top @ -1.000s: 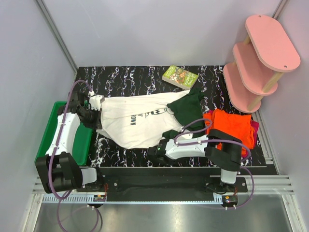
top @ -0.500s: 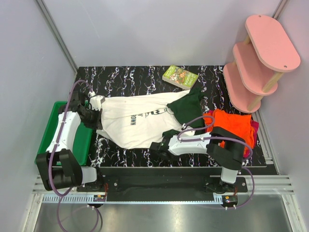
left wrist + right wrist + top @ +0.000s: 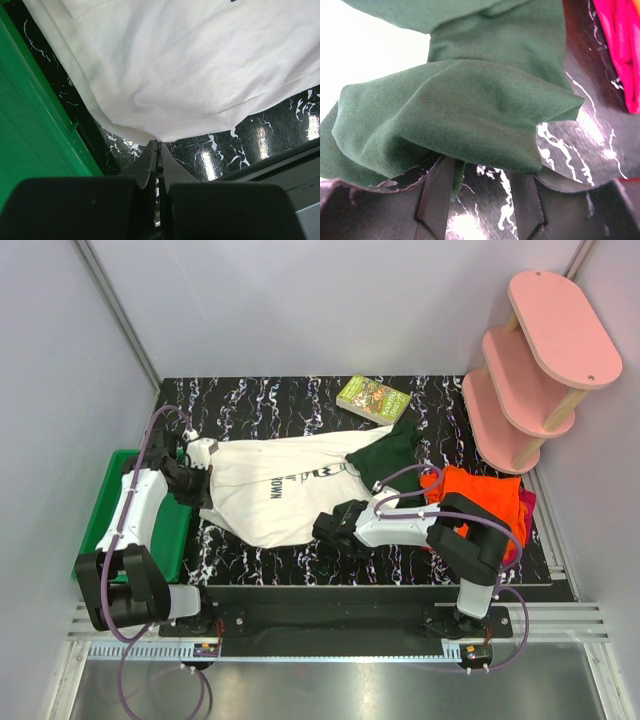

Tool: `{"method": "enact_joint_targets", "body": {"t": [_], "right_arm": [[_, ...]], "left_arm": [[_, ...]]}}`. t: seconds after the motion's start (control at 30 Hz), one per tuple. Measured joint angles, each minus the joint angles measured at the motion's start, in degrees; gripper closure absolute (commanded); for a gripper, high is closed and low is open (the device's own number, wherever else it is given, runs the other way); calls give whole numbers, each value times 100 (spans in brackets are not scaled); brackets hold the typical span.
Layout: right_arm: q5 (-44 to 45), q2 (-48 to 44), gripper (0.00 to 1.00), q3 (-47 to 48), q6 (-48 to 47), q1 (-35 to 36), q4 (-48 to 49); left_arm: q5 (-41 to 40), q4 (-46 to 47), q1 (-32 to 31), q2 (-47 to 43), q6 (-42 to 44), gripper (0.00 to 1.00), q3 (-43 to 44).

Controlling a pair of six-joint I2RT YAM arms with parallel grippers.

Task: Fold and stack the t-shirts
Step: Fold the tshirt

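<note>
The cream-white t-shirt [image 3: 290, 485] with dark green sleeves lies spread on the black marble table [image 3: 260, 400]. My left gripper [image 3: 203, 480] is shut on its left edge, and the left wrist view shows the white cloth [image 3: 190, 70] pinched at the tips of the left gripper [image 3: 159, 144]. My right gripper [image 3: 333, 522] stands open at the shirt's near green sleeve [image 3: 470, 115], which drapes over the tips of the right gripper [image 3: 482, 175]. A plain orange t-shirt [image 3: 482, 500] lies on a magenta-red one [image 3: 526, 502] at the right.
A green plastic tray [image 3: 105, 515] sits at the table's left edge beside my left arm. A small green book [image 3: 373, 399] lies at the back. A pink three-tier shelf [image 3: 535, 365] stands at the back right.
My right gripper has moved from the table's front edge up to the near green sleeve. The left gripper has kept its hold and its place.
</note>
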Motion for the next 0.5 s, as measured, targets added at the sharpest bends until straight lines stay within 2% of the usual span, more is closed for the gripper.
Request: {"method": "enact_joint_targets", "body": {"t": [0.1,0.2,0.23,0.33,0.5], "right_arm": [[59,50,54,13,-197,-46,133],[149,160,71,98,-341,-52,223],[168,197,82,138,-378,-52,269],[188,260,98,199,-507,-52,385],[190,271,100,212,-619,-52,422]], "left_arm": [[0,0,0,13,0,100,2],[0,0,0,81,0,100,63],[0,9,0,105,-2,100,79],[0,22,0,162,-20,100,114],[0,44,0,260,-63,100,116]]}}
